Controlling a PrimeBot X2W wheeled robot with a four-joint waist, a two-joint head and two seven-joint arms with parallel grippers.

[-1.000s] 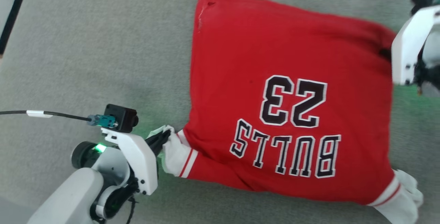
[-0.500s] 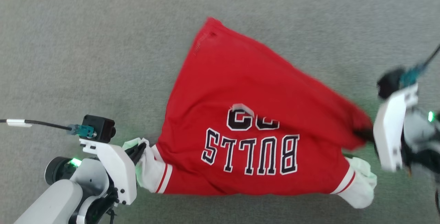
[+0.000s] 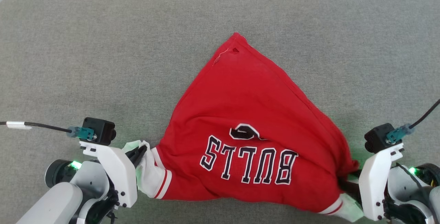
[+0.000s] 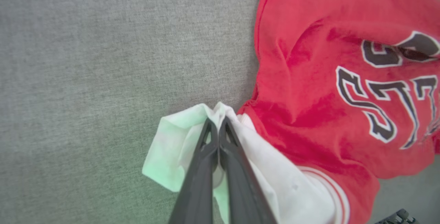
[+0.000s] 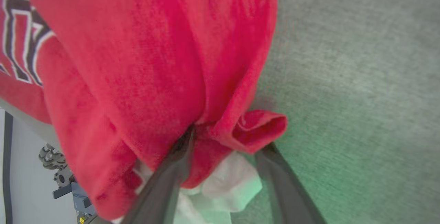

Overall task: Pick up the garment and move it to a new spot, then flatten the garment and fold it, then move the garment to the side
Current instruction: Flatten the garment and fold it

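Head view, garment (image 3: pixel 251 107) now folded triangular, number (image 3: pixel 244 132) mostly hidden

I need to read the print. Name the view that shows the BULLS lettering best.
Head view: the jersey's whole lettering shows, upside down. The left wrist view catches a few letters at its right edge; the right wrist view, a fragment at its left edge.

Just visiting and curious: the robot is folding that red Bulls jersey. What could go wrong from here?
1. The right jaws stand apart with a bunched red corner of the jersey between them; pulling away could snag it.
2. The left jaws pinch only the white sleeve end; a tug may drag it askew.
3. The cloth lies as a lopsided triangle, so the fold may end crooked.
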